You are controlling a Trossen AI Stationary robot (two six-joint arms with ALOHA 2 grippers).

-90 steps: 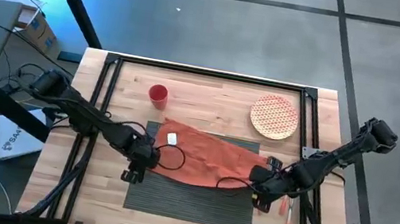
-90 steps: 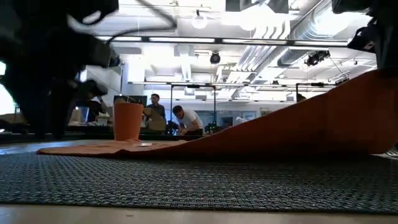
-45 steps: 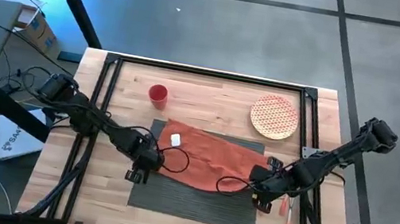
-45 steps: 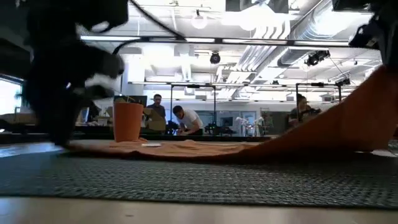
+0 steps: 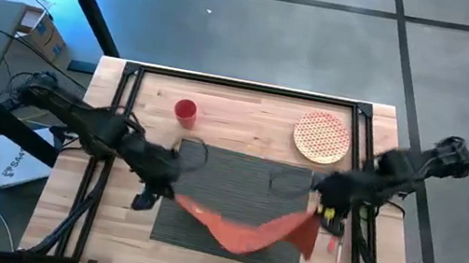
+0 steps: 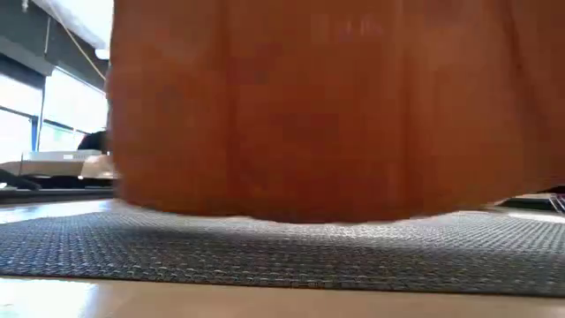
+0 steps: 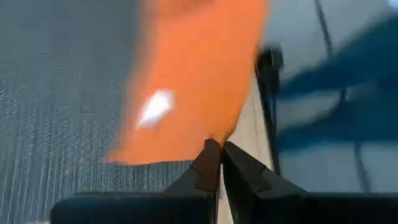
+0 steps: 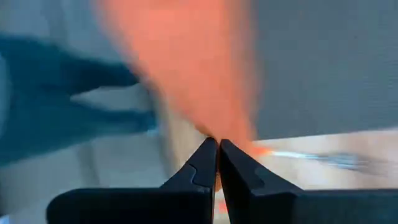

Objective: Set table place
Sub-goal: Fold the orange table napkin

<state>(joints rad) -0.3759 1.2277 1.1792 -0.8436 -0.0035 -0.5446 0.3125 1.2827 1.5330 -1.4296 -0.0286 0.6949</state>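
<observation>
Rust-orange napkin point(image 5: 249, 231) hangs pinched between left gripper point(image 5: 170, 193) and right gripper point(image 5: 314, 216), both clamped on its corners over the placemat point(image 5: 236, 184) centred on the table point(image 5: 246, 116); plate point(image 5: 321, 137), cup point(image 5: 185, 110) still unplaced.

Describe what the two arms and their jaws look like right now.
Both arms are dark, jointed links. The left arm and right arm each carry a thin black cable looping near the wrist. Each ends in two slim, black, tapered jaws, seen in the wrist views. Small yellow markings are visible on the right arm near its gripper.
</observation>
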